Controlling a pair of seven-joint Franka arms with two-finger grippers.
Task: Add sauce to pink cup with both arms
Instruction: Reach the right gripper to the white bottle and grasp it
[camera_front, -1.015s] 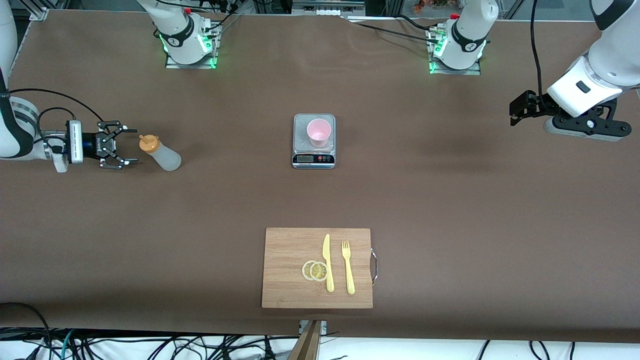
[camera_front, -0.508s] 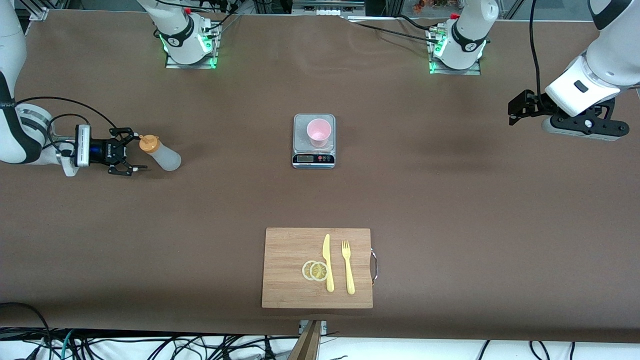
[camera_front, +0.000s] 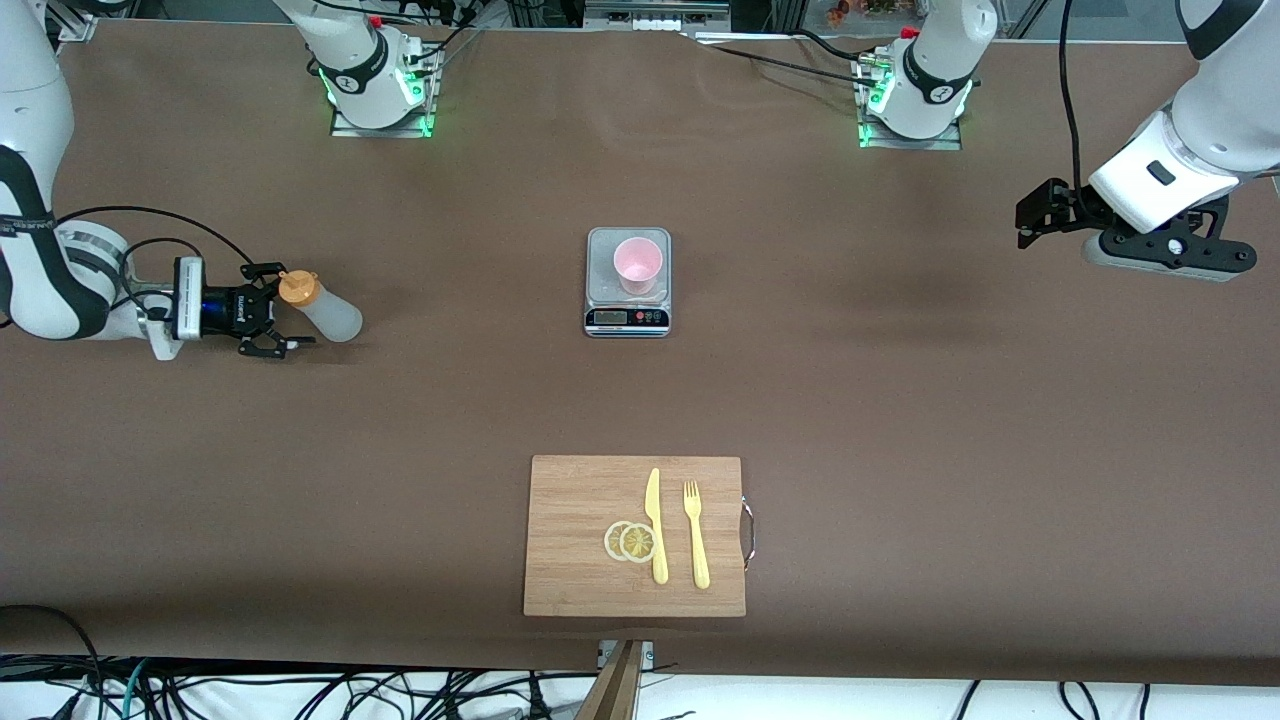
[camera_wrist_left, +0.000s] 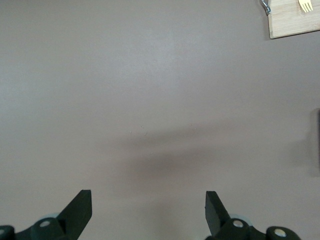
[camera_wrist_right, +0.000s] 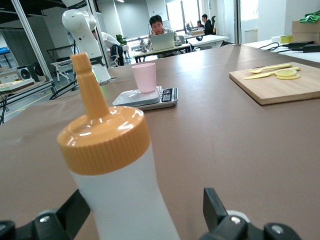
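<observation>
Pink cup (camera_front: 637, 265) on scale (camera_front: 627, 283) mid-table; squeeze bottle (camera_front: 320, 307) at its nine o'clock toward the right arm's end; cutting board (camera_front: 580, 540) at six o'clock

Materials and finish
Matt brown surface (camera_front: 900, 400); frosted plastic sauce bottle (camera_front: 330, 315) with ribbed orange cap; translucent pink cup (camera_front: 637, 264); bamboo-grain wooden board (camera_front: 580, 530).

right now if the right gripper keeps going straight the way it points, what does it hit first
The sauce bottle. The right gripper is open, low over the table at the right arm's end, aimed at the bottle, whose orange cap stands close up between its fingers in the right wrist view. Contact is not clear.
</observation>
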